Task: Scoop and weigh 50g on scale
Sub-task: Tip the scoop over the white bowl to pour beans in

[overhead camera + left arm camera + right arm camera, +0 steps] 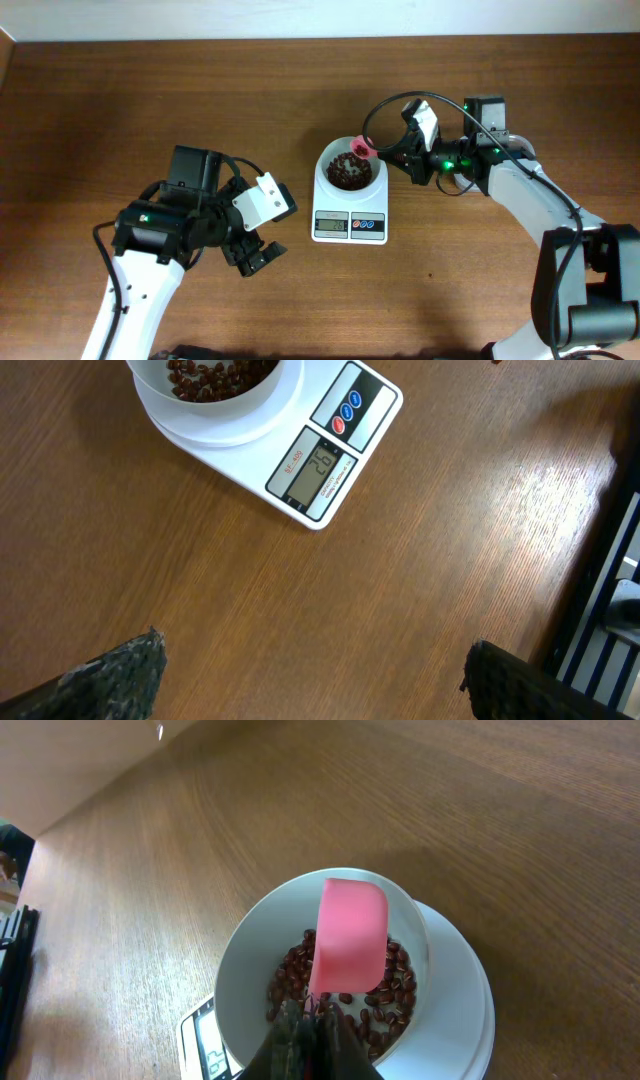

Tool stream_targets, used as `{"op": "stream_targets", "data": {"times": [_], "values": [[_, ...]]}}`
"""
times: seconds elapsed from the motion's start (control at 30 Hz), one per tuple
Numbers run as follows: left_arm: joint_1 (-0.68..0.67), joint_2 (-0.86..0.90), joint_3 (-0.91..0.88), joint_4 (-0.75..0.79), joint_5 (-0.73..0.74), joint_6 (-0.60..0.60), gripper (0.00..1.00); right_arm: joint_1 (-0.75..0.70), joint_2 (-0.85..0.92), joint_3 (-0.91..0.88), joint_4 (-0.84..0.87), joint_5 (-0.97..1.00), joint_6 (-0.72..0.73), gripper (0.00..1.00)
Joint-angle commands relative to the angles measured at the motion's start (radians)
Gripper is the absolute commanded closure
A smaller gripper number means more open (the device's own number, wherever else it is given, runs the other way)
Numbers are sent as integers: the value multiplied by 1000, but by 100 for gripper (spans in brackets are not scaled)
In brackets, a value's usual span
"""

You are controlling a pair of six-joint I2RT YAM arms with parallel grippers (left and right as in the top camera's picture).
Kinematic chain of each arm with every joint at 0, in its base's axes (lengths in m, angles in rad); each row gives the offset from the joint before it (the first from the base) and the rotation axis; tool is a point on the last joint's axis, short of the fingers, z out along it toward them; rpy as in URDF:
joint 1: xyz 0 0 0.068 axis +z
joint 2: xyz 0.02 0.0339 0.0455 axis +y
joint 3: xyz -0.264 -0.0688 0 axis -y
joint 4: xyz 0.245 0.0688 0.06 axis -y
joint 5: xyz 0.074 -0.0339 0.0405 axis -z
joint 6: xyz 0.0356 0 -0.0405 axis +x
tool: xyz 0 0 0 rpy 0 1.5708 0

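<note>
Scale (349, 226) display digits too small overhead; bowl (160, 385) cut by top edge.

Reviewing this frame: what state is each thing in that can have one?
scale: on, display showing digits.
white bowl: on the scale, partly filled with red beans.
pink scoop: tipped over the bowl, gripped.
right gripper: shut on pink scoop.
left gripper: open, empty.

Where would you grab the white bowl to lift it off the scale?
Probably the rim, from above, on the side nearer the open left gripper: one finger inside, one outside. The bowl is upright with a thin rim, and the scoop held by the right gripper covers the far side.
</note>
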Motion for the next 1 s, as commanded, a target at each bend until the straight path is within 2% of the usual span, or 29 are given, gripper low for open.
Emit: {"op": "stream_targets", "data": {"times": [0.0,0.13,0.2,0.23,0.3,0.53,0.67,0.73,0.83,0.97], "values": [[4,-1,-6,-1,11,16,1,6,3,5,0,-8,-3,96],[4,-1,-6,-1,11,16,1,5,3,5,0,-47,-3,96],[4,-1,-6,-2,11,16,1,3,3,6,7,-232,-27,96],[4,-2,-6,-1,11,16,1,4,3,5,8,-179,-72,96],[4,-1,-6,-2,11,16,1,13,3,6,-3,75,-3,96],[4,-2,-6,-1,11,16,1,18,-4,6,8,-47,0,96],[4,-1,-6,-1,11,16,1,28,-74,6,7,-47,-2,96],[4,-1,-6,-1,11,16,1,64,-100,6,6,92,-7,96],[4,-1,-6,-2,11,16,1,125,-121,6,1,198,-45,96],[4,-1,-6,-1,11,16,1,189,-184,6,-47,535,-88,96]]}}
